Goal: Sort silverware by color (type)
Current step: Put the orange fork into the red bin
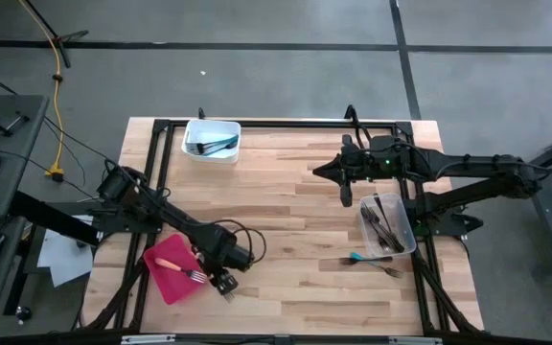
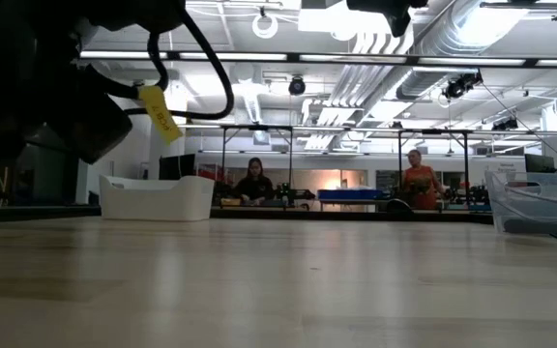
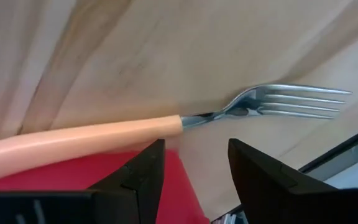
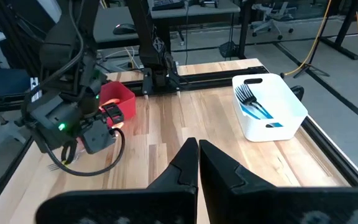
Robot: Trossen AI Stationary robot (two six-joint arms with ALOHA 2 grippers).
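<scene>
A yellow tag (image 2: pixel 161 113) hangs on the left arm in the low view. It has marks on it but they're too small to read. No other writing shows.

The left gripper (image 1: pixel 220 283) is low at the front of the worktop (image 1: pixel 286 182), right by the red tray (image 1: pixel 166 273). Its fingers (image 3: pixel 138 174) are apart w/ nothing between them. Just past them lies an orange fork (image 3: pixel 166 127). Its handle rests on the red tray & its metal prongs stick out over the wood. The handle end is cut off in the left wrist view.

The right gripper (image 1: pixel 322 172) is up over the middle of the worktop, pinched tight together, holding nothing.

The white tub (image 1: pixel 211 140) at the back has blue & dark forks (image 4: pixel 253 102) in it. The clear tub (image 1: pixel 387 225) on the right side has dark silverware (image 1: pixel 381 228), hard to count. Beside it on the wood lie a blue utensil (image 1: pixel 356 257) & a dark one (image 1: pixel 386 270); can't tell what kind they are.

In the low view the left arm is just a big dark blur, & the orange fork is hidden. Two people (image 2: pixel 255 181) are far back in the room.
</scene>
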